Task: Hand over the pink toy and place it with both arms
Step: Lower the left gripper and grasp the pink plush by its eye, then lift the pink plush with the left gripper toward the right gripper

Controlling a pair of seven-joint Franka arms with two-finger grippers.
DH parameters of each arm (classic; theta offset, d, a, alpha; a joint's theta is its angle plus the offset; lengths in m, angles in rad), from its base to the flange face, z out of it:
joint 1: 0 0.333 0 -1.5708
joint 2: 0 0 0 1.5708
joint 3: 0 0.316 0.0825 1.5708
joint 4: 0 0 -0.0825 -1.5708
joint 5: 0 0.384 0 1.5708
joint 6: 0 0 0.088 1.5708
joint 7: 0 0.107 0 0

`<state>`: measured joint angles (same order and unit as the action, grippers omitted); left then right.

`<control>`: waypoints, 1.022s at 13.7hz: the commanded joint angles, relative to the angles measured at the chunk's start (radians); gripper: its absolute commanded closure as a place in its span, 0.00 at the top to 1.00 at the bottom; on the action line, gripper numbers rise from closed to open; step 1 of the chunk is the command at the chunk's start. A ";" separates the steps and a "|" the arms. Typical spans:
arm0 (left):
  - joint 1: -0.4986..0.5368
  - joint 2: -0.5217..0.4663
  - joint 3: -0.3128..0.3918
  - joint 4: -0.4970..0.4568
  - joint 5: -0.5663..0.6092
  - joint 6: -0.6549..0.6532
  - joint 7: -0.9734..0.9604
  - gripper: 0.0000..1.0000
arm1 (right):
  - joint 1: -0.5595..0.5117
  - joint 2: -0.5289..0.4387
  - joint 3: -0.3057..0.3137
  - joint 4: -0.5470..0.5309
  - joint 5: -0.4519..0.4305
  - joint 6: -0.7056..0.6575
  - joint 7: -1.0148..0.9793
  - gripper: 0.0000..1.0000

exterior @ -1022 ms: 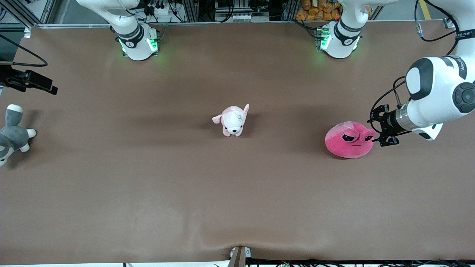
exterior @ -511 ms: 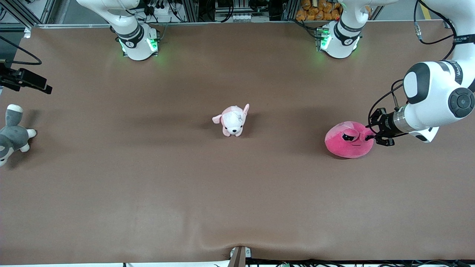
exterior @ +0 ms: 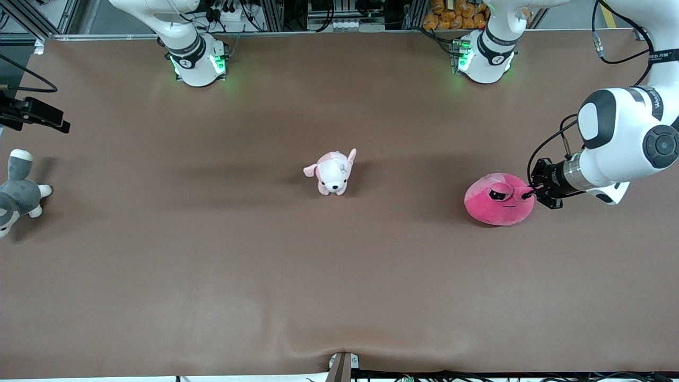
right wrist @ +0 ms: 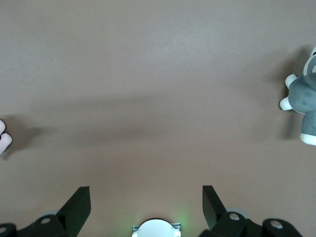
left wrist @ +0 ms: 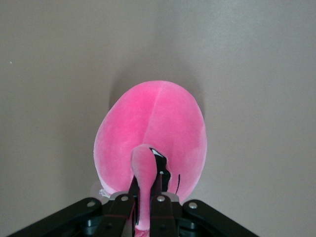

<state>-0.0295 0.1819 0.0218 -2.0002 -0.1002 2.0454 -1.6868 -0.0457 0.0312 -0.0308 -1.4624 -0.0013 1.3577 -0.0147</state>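
Note:
The pink toy (exterior: 498, 206) is a hot-pink round plush lying on the brown table toward the left arm's end. My left gripper (exterior: 532, 195) reaches down from above and is shut on a bulging fold of plush at the toy's eye. In the left wrist view the two fingers (left wrist: 160, 190) pinch that pink fold, with the toy's body (left wrist: 163, 121) spread out past them. My right gripper (right wrist: 144, 190) stands wide open with nothing in it, up in the air at the right arm's end of the table (exterior: 48, 116).
A small pale pink-and-white puppy plush (exterior: 332, 172) stands mid-table. A grey-and-white plush animal (exterior: 18, 193) lies at the edge by the right arm's end, also seen in the right wrist view (right wrist: 303, 96). Both arm bases (exterior: 196, 58) stand along the table's back edge.
The left gripper's fingers closed onto the pink toy's bulging fold, and the toy shifted slightly. The right gripper drifted a little toward the table's end.

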 commanded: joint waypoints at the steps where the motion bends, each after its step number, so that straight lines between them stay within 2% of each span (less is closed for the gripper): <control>1: -0.003 -0.027 -0.006 0.032 -0.022 -0.019 -0.053 0.00 | 0.000 -0.005 0.012 0.005 -0.011 -0.006 -0.014 1.00; 6: -0.003 -0.033 -0.069 0.205 -0.030 -0.224 -0.102 0.00 | 0.009 -0.004 0.012 0.004 -0.011 -0.006 -0.019 1.00; 9: -0.004 -0.033 -0.103 0.332 -0.067 -0.319 -0.122 0.00 | 0.004 0.022 0.011 0.026 -0.008 0.006 -0.185 1.00; 12: -0.007 -0.032 -0.193 0.438 -0.108 -0.361 -0.215 0.00 | 0.036 0.071 0.015 0.034 0.009 0.020 -0.221 1.00; 14: -0.009 -0.032 -0.270 0.498 -0.112 -0.363 -0.275 0.00 | 0.064 0.090 0.014 0.036 0.052 0.073 -0.215 1.00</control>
<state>-0.0383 0.1441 -0.1922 -1.5725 -0.1939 1.7138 -1.9060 -0.0061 0.0874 -0.0173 -1.4596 0.0207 1.4079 -0.2194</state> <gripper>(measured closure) 0.903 0.000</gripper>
